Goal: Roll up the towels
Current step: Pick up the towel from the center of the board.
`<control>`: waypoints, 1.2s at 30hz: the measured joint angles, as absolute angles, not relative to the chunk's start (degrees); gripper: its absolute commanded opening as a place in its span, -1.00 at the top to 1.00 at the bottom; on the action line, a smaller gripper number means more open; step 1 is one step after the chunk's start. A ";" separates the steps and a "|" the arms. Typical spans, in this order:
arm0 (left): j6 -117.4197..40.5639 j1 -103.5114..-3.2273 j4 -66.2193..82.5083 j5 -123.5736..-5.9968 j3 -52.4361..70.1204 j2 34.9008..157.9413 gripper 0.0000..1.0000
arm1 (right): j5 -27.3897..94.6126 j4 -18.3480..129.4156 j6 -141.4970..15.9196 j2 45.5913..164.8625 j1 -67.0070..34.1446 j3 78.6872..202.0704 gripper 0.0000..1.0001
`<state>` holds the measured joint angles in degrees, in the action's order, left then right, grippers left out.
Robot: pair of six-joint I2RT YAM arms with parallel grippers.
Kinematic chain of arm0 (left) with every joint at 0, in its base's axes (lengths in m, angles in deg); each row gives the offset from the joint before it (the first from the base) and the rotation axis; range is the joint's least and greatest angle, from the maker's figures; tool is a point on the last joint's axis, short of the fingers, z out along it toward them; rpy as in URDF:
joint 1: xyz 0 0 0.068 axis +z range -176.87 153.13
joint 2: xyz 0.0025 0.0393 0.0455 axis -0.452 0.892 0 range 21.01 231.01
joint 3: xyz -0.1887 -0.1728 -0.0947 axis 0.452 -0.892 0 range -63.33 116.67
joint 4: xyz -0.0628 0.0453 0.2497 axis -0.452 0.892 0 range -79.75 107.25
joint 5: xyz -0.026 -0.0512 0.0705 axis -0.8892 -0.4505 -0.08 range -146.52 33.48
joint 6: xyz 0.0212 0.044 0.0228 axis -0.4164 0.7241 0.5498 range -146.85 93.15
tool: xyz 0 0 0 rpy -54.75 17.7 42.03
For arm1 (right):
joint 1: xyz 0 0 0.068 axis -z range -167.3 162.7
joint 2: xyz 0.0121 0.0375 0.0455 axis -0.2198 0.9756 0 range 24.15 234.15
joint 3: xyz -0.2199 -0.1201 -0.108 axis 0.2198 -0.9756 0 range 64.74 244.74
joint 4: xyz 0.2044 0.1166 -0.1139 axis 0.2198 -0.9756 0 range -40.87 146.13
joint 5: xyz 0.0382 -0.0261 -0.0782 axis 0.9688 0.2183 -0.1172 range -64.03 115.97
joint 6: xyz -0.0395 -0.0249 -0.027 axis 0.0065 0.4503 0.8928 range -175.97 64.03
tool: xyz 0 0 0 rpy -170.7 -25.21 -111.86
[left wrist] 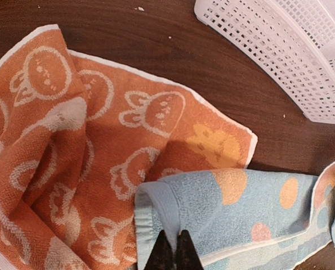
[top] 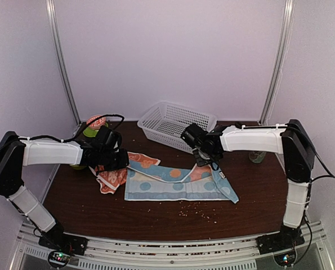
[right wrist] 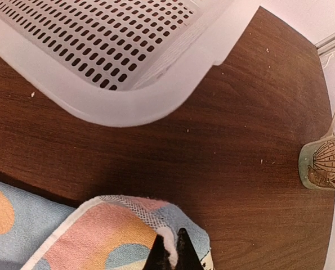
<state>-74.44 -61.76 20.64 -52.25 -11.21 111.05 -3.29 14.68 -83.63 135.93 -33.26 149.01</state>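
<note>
The light blue towel with peach and pink patches lies spread across the middle of the table. Its left end overlaps the crumpled orange-red towel with its white pattern. My left gripper is shut on the blue towel's left edge, which folds up between the fingertips, with the orange-red towel beneath and to the left. My right gripper is shut on the blue towel's far right corner, a fold of cloth pinched between its fingertips.
A white perforated basket stands at the back centre, close behind my right gripper. A green and red object sits at the back left behind my left arm. A small patterned cup stands at the right. Crumbs dot the near table.
</note>
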 measured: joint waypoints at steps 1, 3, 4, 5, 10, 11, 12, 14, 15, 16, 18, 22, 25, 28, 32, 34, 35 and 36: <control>-74.40 -61.76 20.68 -52.27 -11.21 111.05 1.00 | -2.76 15.44 -83.59 135.32 -33.04 148.10 1.00; -74.33 -61.76 20.77 -52.27 -11.21 111.05 1.00 | -1.21 17.65 -83.33 133.20 -32.56 145.39 1.00; -74.29 -61.76 20.84 -52.27 -11.21 111.05 1.00 | -0.33 19.09 -83.20 131.65 -32.30 143.55 1.00; -74.29 -61.74 20.93 -52.34 -11.19 111.05 1.00 | 0.85 20.47 -82.98 129.75 -31.93 141.56 1.00; -74.35 -61.72 21.84 -53.56 -11.06 110.46 1.00 | 6.07 28.27 -79.39 116.76 -30.96 130.28 1.00; -74.40 -61.70 22.19 -53.98 -11.06 109.77 1.00 | 6.38 28.97 -78.61 114.38 -30.92 128.77 1.00; -74.57 -61.70 22.46 -54.41 -11.10 108.72 1.00 | 7.10 30.50 -77.84 111.45 -30.88 126.70 1.00; -75.01 -61.68 22.41 -55.49 -11.32 105.77 1.00 | 8.67 32.75 -75.72 105.64 -30.81 122.87 1.00; -75.27 -61.68 22.15 -56.32 -11.69 103.60 1.00 | 9.81 33.74 -74.83 102.30 -30.81 120.82 1.00; -75.69 -61.68 21.67 -57.04 -12.39 101.11 1.00 | 10.94 34.26 -73.71 98.80 -30.81 118.92 1.00; -76.17 -61.76 20.29 -59.11 -14.33 96.00 1.00 | 13.02 35.11 -72.18 92.42 -30.83 115.92 1.00; -75.93 -63.36 19.46 -61.30 -18.16 86.77 1.00 | 16.80 35.81 -70.28 79.96 -31.07 110.59 1.00; -74.99 -66.29 19.96 -62.28 -19.95 79.41 1.00 | 19.12 35.53 -69.58 70.28 -31.34 107.46 1.00; -74.51 -68.76 20.84 -62.96 -21.20 72.04 1.00 | 21.81 35.35 -69.41 62.58 -31.38 105.89 1.00; -74.53 -72.50 21.69 -63.11 -22.42 63.12 1.00 | 25.39 33.41 -69.67 55.00 -31.60 104.56 1.00; -74.55 -74.83 22.61 -63.14 -22.73 59.84 1.00 | 27.93 30.96 -69.60 52.72 -31.66 105.32 1.00; -74.55 -76.08 23.29 -63.20 -22.77 58.34 1.00 | 29.19 29.76 -69.41 52.31 -31.66 105.96 1.00; -74.55 -77.28 24.14 -63.31 -22.77 56.91 1.00 | 31.34 27.49 -69.21 52.11 -31.68 107.27 1.00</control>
